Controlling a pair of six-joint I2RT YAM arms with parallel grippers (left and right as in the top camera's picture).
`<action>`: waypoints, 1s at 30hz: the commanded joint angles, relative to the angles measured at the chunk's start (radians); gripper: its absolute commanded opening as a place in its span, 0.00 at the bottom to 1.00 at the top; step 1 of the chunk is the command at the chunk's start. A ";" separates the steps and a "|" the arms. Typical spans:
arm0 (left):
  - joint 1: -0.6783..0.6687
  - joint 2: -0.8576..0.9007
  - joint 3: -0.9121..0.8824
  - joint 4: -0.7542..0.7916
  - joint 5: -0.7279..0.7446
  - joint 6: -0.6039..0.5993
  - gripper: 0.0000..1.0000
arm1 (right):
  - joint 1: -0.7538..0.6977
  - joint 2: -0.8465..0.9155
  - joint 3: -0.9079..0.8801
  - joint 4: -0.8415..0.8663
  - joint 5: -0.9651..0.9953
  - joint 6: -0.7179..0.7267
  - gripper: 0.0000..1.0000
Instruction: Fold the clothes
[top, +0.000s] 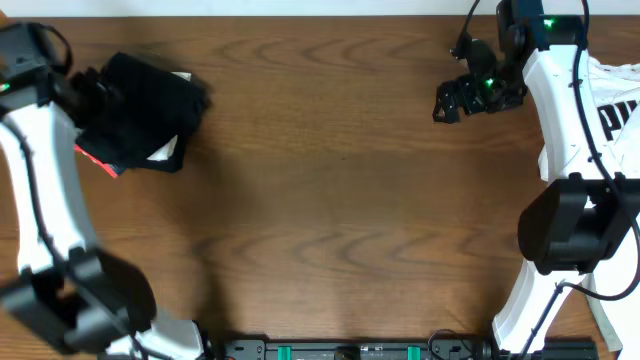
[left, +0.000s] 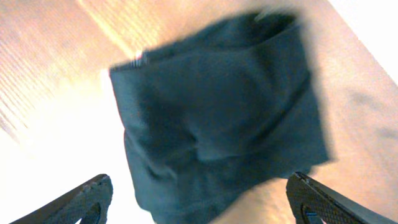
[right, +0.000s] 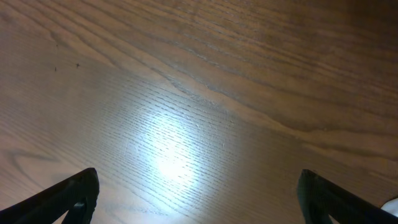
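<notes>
Lying folded at the table's (top: 330, 200) far left, the black leggings (top: 145, 105) are seen with the edge of a separate red item showing from beneath. The left fingers (left: 87, 198) are held spread above them, gripping nothing; the right fingers (right: 71, 193) are spread over bare table.

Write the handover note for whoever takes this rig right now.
Grippers: the left gripper is open and empty, hanging over the black leggings. The right gripper is open and empty above bare table.
Things: the leggings lie in a compact bundle at the far left, with a separate red item peeking out from beneath. The white T-shirt lies at the right edge, partly out of view.
Done: the leggings look folded.
Left: probably the T-shirt. I cannot tell whether it is folded.
</notes>
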 joint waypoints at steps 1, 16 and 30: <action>0.003 -0.080 0.034 0.002 0.021 0.004 0.68 | -0.001 0.000 0.002 0.002 0.003 0.003 0.99; 0.073 0.120 0.013 0.122 0.156 0.041 0.08 | -0.001 0.000 0.002 0.002 0.003 0.003 0.99; 0.186 0.308 -0.030 0.128 0.258 0.035 0.06 | -0.001 0.000 0.002 0.002 0.003 0.003 0.99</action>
